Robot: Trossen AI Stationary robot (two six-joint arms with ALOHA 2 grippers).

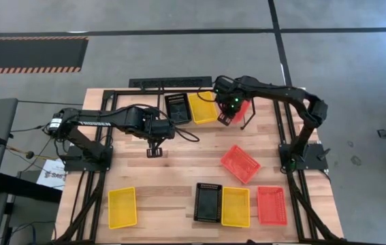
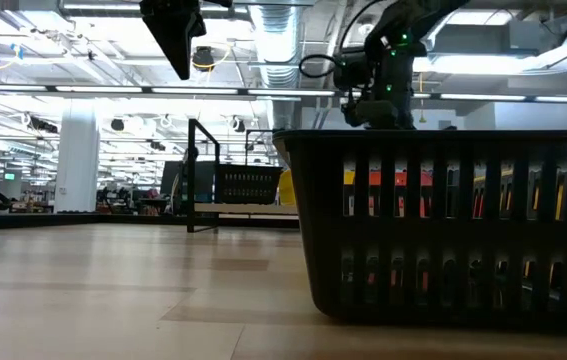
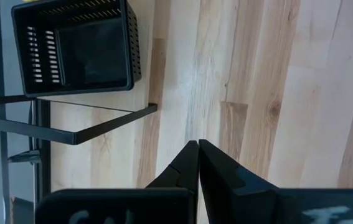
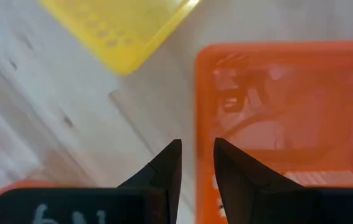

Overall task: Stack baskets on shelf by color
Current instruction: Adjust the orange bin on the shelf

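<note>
- While the near edge of the worktop (image 1: 172,177) carries a row of loose baskets, yellow (image 1: 122,207), black (image 1: 207,201), yellow (image 1: 235,206) and red-orange (image 1: 271,205), none is being handled.
- A tilted red-orange basket (image 1: 239,163) is seen mid-worktop.
- The left gripper (image 3: 198,163) is held over bare wood, fingers pressed together, empty.
- Farthest, at the shelf (image 1: 145,96), a black basket (image 1: 177,107) and a yellow one (image 1: 202,107) are placed; the right gripper (image 4: 195,163) is poised at a red-orange basket (image 4: 282,106), fingers slightly spread astride its rim.
- The rim should be gripped squarely and kept level.
</note>
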